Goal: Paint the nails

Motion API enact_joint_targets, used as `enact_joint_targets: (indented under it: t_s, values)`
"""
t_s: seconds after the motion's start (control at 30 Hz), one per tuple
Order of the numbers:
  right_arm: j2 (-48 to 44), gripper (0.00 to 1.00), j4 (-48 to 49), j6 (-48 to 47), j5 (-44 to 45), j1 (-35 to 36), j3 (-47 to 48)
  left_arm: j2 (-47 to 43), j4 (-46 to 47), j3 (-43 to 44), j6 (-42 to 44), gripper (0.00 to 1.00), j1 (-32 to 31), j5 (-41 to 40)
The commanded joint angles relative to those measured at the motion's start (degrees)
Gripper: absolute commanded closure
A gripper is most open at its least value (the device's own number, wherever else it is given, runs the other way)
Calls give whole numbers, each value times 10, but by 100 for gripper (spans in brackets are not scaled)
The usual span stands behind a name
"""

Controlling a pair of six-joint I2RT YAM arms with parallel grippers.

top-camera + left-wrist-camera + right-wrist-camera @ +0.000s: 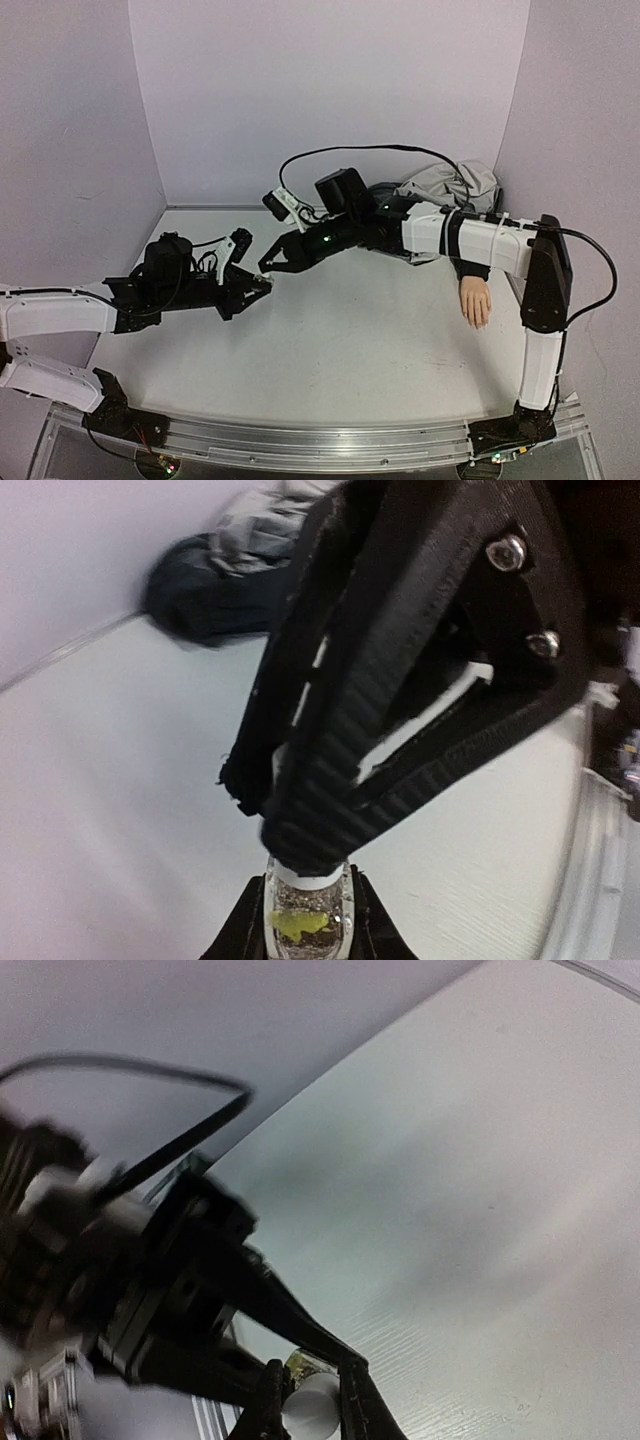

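Observation:
A small clear bottle [306,923] with glittery liquid and a yellow patch is held between my left gripper's [307,930] fingers. My right gripper [312,1405] is shut on the bottle's white cap [314,1412]. In the top view the two grippers meet tip to tip at the left middle of the table, left gripper [258,288], right gripper [270,268]. The pale peach mannequin hand [475,301] with a dark grey sleeve [470,270] lies at the right, fingers toward the near edge, apart from both grippers. Its nails are too small to make out.
A heap of grey and dark jacket cloth [450,184] lies at the back right by the wall; it also shows in the left wrist view [215,580]. The white table [340,350] is walled on three sides. A metal rail [320,445] runs along the near edge.

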Motion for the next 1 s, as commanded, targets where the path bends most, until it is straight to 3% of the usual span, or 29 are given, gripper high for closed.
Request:
enact_joint_targets:
  t_s: [0.0,0.1,0.17,0.27,0.37,0.5,0.6,0.7,0.73,0.97]
  values:
    - [-74,100,9,-260,-364,12,-87,-47,67,42,-77,100,18,489]
    - [-94,100,-2,-291,-376,12,-118,-25,72,75,-132,100,13,591]
    - [-101,100,-5,-301,-362,13,-131,-16,72,84,-147,100,15,595]
    - [-105,100,-1,-296,-319,12,-141,-28,71,67,-120,100,14,505]
    - [-106,96,8,-257,-213,13,-130,-36,55,60,-80,100,14,352]
    - [-121,81,10,-190,21,12,-126,-47,14,54,-32,100,13,117]
    - [-147,48,10,-147,141,12,-132,-53,11,38,-15,100,12,-25]
    - [-174,9,23,-95,219,12,-153,-42,11,32,0,100,11,-98]
    - [-179,3,29,-76,241,11,-158,-37,11,32,7,100,11,-103]
    - [-176,2,63,51,288,13,-178,-11,11,41,0,100,11,-94]
